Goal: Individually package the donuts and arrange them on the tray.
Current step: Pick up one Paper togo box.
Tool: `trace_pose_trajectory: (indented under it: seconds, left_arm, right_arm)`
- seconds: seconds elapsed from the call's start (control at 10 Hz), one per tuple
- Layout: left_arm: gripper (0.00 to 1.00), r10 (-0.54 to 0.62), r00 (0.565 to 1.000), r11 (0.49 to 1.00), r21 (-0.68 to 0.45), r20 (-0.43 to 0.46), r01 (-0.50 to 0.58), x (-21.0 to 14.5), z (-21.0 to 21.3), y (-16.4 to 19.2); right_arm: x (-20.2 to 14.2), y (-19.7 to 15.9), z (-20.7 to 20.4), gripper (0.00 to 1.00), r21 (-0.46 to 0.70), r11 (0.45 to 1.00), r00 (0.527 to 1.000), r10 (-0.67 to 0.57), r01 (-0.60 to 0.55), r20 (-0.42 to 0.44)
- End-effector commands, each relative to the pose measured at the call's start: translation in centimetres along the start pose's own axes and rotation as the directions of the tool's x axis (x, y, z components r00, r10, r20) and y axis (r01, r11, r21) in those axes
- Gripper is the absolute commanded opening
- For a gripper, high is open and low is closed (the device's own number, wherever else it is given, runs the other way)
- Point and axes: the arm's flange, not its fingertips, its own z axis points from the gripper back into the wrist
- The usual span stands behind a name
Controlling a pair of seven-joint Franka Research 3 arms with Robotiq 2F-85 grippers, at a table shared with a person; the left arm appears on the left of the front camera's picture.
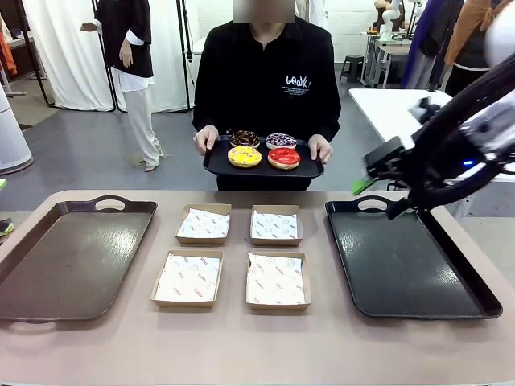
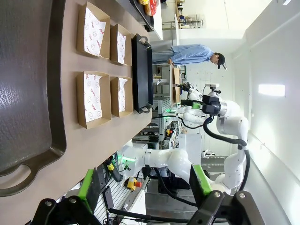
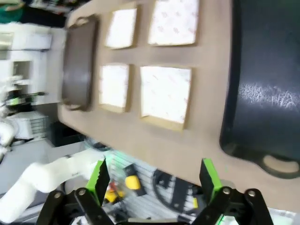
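Left jaws: wide apart, nothing between them, green pads (image 2: 86, 187) clear of every object. The handle end of the large dark brown plastic tray (image 2: 28, 93) lies ahead of them on the light brown tabletop (image 1: 257, 346). Right jaws: equally wide and empty, with their green pads (image 3: 209, 178) touching nothing. Seen from the front, they hang on the white right arm (image 1: 471, 133) in the air above the far handle end of the large black plastic tray (image 1: 402, 265), which lies flat at the robot's right. Between the two large trays sit four shallow brown cardboard boxes (image 1: 187, 279) with white printed paper liners, set two by two, apart from one another and with nothing in them. The donuts are not on the tabletop. All four rest on a smaller black tray (image 1: 217, 165) that a person in a black top holds level beyond the far edge, with one hand (image 1: 206, 138) at one end and the other hand (image 1: 320, 147) at the other end. On it, the yellow-iced ring donut (image 1: 245, 157) and the glossy red ring donut (image 1: 283, 158) occupy the nearer row. The chocolate-iced sprinkled ring donut and the purple-and-white-iced ring donut lie just behind them. The four sit close together, well apart from both jaws.
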Motion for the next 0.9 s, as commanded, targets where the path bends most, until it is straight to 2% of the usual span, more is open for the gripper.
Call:
trace_pose_trajectory:
  seconds: [0.0,0.3,0.5,0.8]
  left_arm:
    - [1.0,-0.007,1.0,1.0,-0.019,0.008,0.007,0.0,0.2,-0.1]
    - [1.0,-0.007,1.0,1.0,-0.019,0.008,0.007,0.0,0.2,-0.1]
    - [1.0,-0.007,1.0,1.0,-0.019,0.008,0.007,0.0,0.2,-0.1]
    - [1.0,-0.007,1.0,1.0,-0.019,0.008,0.007,0.0,0.2,-0.1]
  right_arm:
    - [1.3,0.3,-3.2,1.0,-0.18,0.983,0.999,-0.035,0.03,-0.023]
    - [0.4,2.3,-7.6,1.0,-0.3,0.954,1.0,0.005,-0.007,-0.009]
    - [-1.2,2.6,-8.9,1.0,-0.342,0.938,0.998,0.053,-0.064,-0.041]
    - [-3.6,1.2,-7.3,1.0,-0.285,0.954,0.995,0.074,-0.09,-0.064]
